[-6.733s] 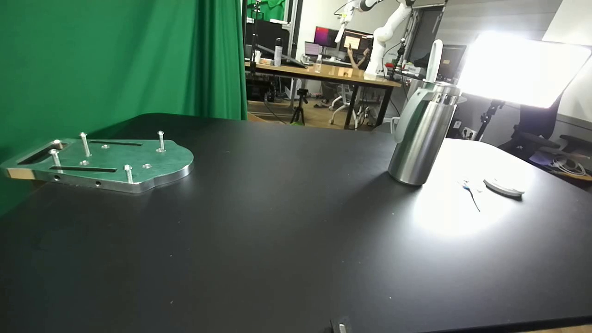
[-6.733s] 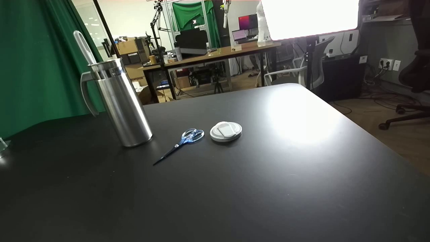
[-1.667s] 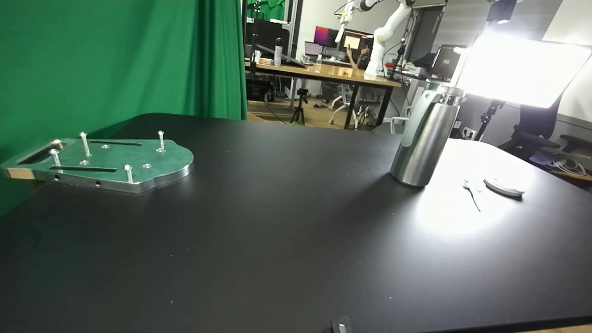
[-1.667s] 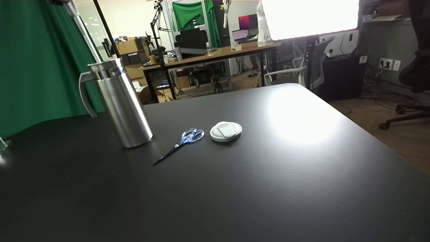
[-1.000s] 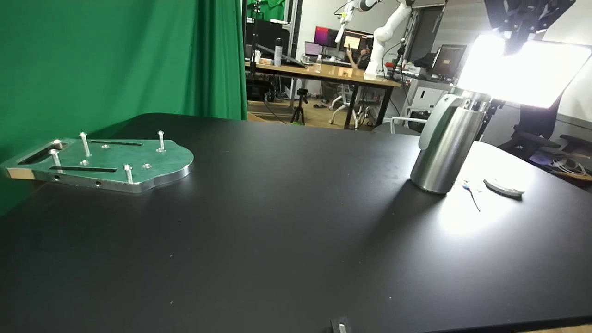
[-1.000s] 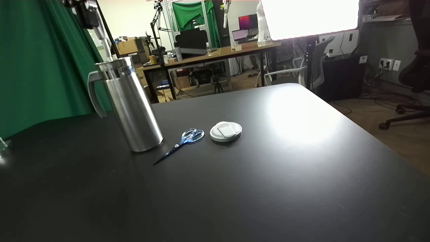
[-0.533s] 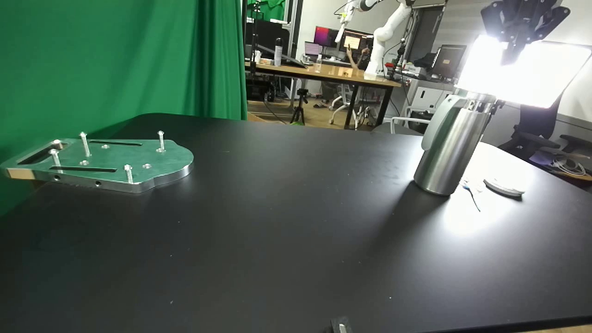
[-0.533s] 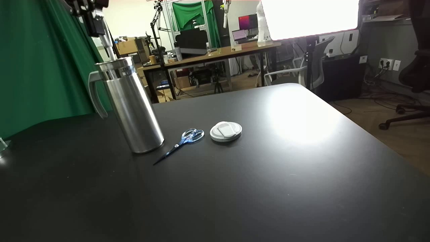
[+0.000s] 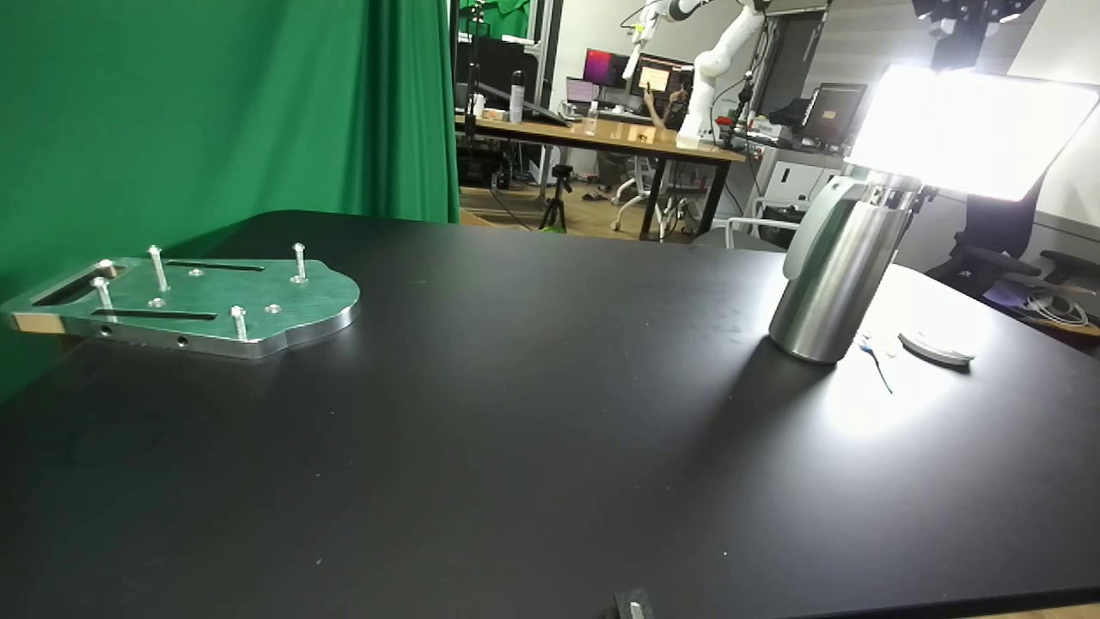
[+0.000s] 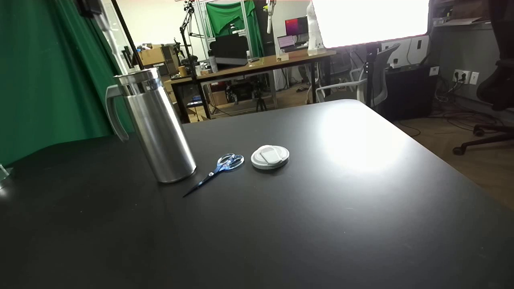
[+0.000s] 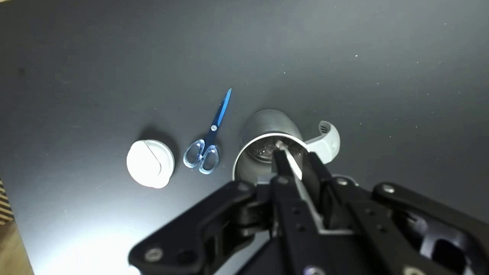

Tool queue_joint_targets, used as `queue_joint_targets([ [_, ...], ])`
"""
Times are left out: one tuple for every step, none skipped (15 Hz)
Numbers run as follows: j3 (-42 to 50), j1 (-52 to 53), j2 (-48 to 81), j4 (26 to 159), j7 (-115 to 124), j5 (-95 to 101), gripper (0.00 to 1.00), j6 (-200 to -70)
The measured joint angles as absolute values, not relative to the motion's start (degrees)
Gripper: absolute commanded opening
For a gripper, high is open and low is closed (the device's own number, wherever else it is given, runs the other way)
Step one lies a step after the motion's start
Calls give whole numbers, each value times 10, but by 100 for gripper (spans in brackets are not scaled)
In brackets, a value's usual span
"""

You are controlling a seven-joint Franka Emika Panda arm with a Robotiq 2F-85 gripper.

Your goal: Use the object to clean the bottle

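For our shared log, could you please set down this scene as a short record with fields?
Gripper: holding the stick
Stick: pale, thin, lower end inside the bottle
Bottle: metal, standing uncovered on the table
Lid: white, lying flat on the table
Scissors: on the table between bottle and lid
Plate: flat, green, well apart from the bottle
Unclear: whether the stick touches the bottle's inside
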State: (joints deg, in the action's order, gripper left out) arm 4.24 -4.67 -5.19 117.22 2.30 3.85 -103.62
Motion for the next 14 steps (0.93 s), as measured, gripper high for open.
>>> queue_joint_targets([
  [39,-44,-63,1172,21,40,4,-1030],
  [36,-41,-75,1172,20,43,4,-1024],
  [33,-39,-85,1172,19,46,4,-1019],
  [31,-37,-96,1171,17,47,4,-1014],
  [28,-35,-105,1171,15,49,4,-1011],
  [26,-33,-114,1171,13,49,4,-1009],
  [24,-31,-123,1171,10,50,4,-1006],
  [21,-30,-131,1171,9,52,4,-1004],
  [19,-29,-138,1171,8,54,4,-1003],
  [18,-28,-145,1171,8,56,4,-1002],
  [16,-27,-151,1171,7,57,4,-1002],
  [16,-27,-156,1171,6,57,4,-1002],
  [15,-27,-160,1171,4,57,4,-1002],
  [16,-27,-161,1171,2,57,4,-1002],
])
